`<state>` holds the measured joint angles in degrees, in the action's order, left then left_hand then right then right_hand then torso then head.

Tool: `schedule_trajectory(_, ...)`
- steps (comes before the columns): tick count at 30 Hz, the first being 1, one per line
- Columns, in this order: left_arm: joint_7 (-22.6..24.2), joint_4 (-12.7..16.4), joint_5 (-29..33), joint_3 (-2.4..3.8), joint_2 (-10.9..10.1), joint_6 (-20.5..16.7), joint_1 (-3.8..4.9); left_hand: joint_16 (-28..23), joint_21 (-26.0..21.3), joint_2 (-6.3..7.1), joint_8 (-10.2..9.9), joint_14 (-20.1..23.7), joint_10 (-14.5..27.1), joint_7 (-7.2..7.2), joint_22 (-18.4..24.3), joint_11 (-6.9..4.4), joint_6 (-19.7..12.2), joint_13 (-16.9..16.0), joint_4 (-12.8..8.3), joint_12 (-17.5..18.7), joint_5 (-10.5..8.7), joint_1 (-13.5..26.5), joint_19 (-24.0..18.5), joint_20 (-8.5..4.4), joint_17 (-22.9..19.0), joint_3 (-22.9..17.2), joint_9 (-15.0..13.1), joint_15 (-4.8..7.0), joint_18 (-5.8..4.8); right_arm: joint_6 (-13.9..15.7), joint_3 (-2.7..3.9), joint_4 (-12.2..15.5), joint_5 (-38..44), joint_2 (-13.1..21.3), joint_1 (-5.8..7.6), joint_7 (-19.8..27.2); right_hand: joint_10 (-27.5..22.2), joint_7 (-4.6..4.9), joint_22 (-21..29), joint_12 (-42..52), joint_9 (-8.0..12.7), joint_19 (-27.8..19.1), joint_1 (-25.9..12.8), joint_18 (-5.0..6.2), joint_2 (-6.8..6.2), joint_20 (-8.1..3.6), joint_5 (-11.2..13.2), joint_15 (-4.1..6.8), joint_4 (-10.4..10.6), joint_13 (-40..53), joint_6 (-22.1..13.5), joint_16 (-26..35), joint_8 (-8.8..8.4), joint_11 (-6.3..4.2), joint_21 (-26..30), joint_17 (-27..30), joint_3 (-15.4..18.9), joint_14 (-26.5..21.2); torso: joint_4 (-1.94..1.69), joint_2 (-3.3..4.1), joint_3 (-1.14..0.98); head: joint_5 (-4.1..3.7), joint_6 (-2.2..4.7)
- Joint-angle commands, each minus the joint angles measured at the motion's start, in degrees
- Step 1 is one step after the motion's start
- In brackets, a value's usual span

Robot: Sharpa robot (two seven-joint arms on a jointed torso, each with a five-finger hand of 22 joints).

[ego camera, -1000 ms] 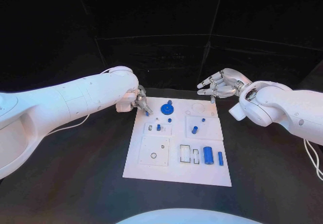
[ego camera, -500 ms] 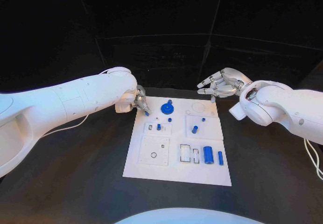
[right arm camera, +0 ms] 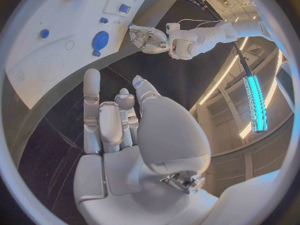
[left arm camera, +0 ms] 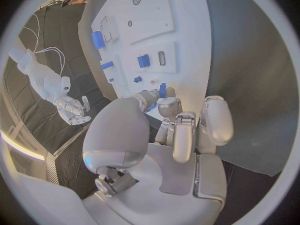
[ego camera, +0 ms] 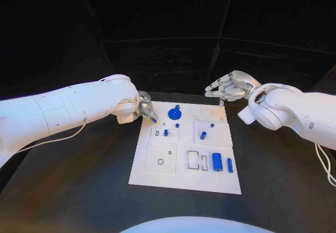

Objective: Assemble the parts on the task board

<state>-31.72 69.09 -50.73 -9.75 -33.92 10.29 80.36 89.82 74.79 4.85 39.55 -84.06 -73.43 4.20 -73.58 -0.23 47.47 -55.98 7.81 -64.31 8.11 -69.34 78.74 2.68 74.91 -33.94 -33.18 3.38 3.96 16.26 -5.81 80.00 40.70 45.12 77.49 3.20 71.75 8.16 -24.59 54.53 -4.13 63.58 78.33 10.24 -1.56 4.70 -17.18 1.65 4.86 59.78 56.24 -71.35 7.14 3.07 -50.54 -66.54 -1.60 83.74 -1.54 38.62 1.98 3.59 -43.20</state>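
Observation:
The white task board (ego camera: 183, 182) lies in the middle of the black table. My left hand (ego camera: 145, 108) hovers at the board's far left corner and pinches a small blue part (left arm camera: 162, 90) between thumb and finger; the part's tip shows just over the board's edge (ego camera: 153, 118). A blue gear (ego camera: 173, 114) (right arm camera: 100, 38) stands beside it on the board, also seen from the right wrist. Several small blue pegs (ego camera: 202, 135) stand mid-board, and a blue cylinder (ego camera: 216, 161) and bar (ego camera: 229, 165) lie nearer me. My right hand (ego camera: 227, 88) hangs above the far right corner, fingers apart, holding nothing.
The board carries raised white panels with slots and round holes (ego camera: 160, 161). Black table surface (ego camera: 77, 194) surrounds it on all sides. A white cable (ego camera: 59, 138) trails under my left arm.
My left forearm has swung slightly lower and outward while its hand stays at the far left corner with the blue part. The right hand has not moved.

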Motion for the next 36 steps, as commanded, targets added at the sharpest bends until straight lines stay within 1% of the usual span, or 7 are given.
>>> schedule_trajectory(1, -1.22, 2.77, 0.82, -0.12, -1.22, -6.18, 0.07, 0.18, 0.27, 0.08, 0.43, -5.94, -0.68, -0.55, -0.09, -0.39, -0.02, -0.07, -6.17, -0.15, 0.36, 0.78, 0.57, 0.00, 15.09, -6.47, -0.94, 0.41, 0.61, -0.47, 0.03, -0.15, 0.02, -0.13, 0.12, 0.06, -0.02, -0.03, 0.05, 0.15, -0.06, 0.13, -0.63, 0.30, -0.04, 0.13, -0.37, -0.28, 0.28, 0.00, -0.26, -0.07, 0.30, -0.10, 0.39, 0.05, 0.03, 1.35, -0.31, -0.18, 0.03, 0.08, -0.18)
schedule_trajectory(5, -1.17, 5.77, -0.02, -0.72, -2.80, -8.19, -0.13, 0.18, 0.40, 0.26, 0.62, -5.94, -0.74, -0.59, -0.26, -0.43, 0.00, -0.03, -6.37, -0.15, 0.48, 1.02, 0.69, -0.04, 15.09, -6.91, -1.01, 0.45, 0.57, -0.54, 0.02, -0.31, 0.02, -0.27, 0.11, 0.06, -0.02, -0.03, 0.05, 0.15, -0.06, 0.13, -0.63, 0.30, -0.04, 0.13, -0.37, -0.28, 0.28, 0.00, -0.26, -0.07, 0.30, -0.10, 0.39, 0.05, 0.03, 1.35, -0.29, -0.14, 0.06, 0.22, -0.15)
schedule_trajectory(10, -0.72, 9.34, -1.50, -2.18, -4.76, -11.24, -0.60, 0.18, 0.53, 0.39, 0.77, -5.94, -0.90, -0.63, -0.43, -0.47, 0.03, -0.19, -6.49, -0.31, 0.52, 1.22, 0.81, -0.07, 15.09, -7.24, -1.05, 0.48, 0.53, -0.61, 0.01, -0.50, 0.02, -0.38, 0.11, 0.05, -0.02, -0.03, 0.05, 0.15, -0.06, 0.13, -0.63, 0.30, -0.04, 0.13, -0.37, -0.28, 0.28, 0.00, -0.26, -0.07, 0.30, -0.10, 0.39, 0.05, 0.03, 1.35, -0.39, -0.15, 0.11, 0.34, -0.25)
schedule_trajectory(13, -0.24, 11.15, -2.25, -2.66, -5.84, -13.55, -1.18, 0.18, 0.77, 0.57, 0.96, -5.94, -1.21, -0.68, -0.71, -0.52, 0.08, -0.57, -6.65, -0.65, 0.52, 1.45, 1.02, -0.11, 15.09, -7.65, -1.11, 0.53, 0.46, -0.64, 0.01, -0.52, 0.02, -0.40, 0.10, 0.04, -0.06, -0.04, 0.06, 0.12, -0.06, 0.13, -0.71, 0.30, 0.03, 0.13, -0.41, -0.28, 0.43, -0.04, -0.30, -0.02, 0.33, -0.10, 0.42, 0.09, 0.05, 1.33, -0.16, -0.11, 0.01, 0.58, -0.23)
schedule_trajectory(19, 0.30, 13.05, -2.94, -2.99, -6.76, -15.55, -2.10, 0.18, 1.01, 0.76, 1.15, -5.94, -1.49, -0.74, -0.98, -0.58, 0.16, -0.86, -6.79, -0.94, 0.51, 1.70, 1.22, -0.16, 15.09, -8.04, -1.16, 0.58, 0.39, -0.65, 0.01, -0.48, 0.02, -0.32, 0.10, -0.07, -0.07, -0.04, 0.06, 0.12, -0.05, 0.13, -0.72, 0.30, 0.08, 0.13, -0.45, -0.28, 0.48, -0.05, -0.32, -0.02, 0.33, -0.10, 0.43, 0.08, 0.04, 1.33, -0.08, -0.09, 0.01, 0.60, -0.34)
schedule_trajectory(26, 0.16, 13.35, -4.39, -3.17, -6.40, -14.82, -2.86, 0.18, 0.95, 0.78, 1.19, -5.94, -1.52, -0.75, -0.93, -0.59, 0.18, -0.87, -6.80, -0.96, 0.51, 1.77, 1.19, -0.17, 15.09, -8.13, -1.17, 0.59, 0.41, -0.68, 0.01, -0.48, 0.02, -0.43, 0.10, -0.12, -0.05, -0.05, 0.06, 0.18, -0.05, 0.13, -0.73, 0.30, 0.15, 0.13, -0.48, -0.28, 0.53, 0.00, -0.33, -0.05, 0.34, -0.10, 0.43, 0.03, 0.02, 1.34, -0.02, -0.06, -0.05, 0.61, -0.38)
schedule_trajectory(36, -0.50, 13.14, -4.85, -3.26, -5.73, -13.24, -3.23, 0.18, 0.98, 0.80, 1.23, -5.94, -1.58, -0.76, -0.96, -0.60, 0.20, -0.97, -6.80, -1.04, 0.51, 1.83, 1.21, -0.18, 15.09, -8.21, -1.18, 0.60, 0.40, -0.69, 0.01, -0.46, 0.02, -0.47, 0.10, -0.17, -0.04, -0.05, 0.06, 0.20, -0.05, 0.13, -0.73, 0.30, 0.17, 0.13, -0.49, -0.28, 0.55, 0.01, -0.33, -0.06, 0.35, -0.10, 0.43, 0.01, 0.01, 1.35, -0.08, -0.07, -0.08, 0.55, -0.54)
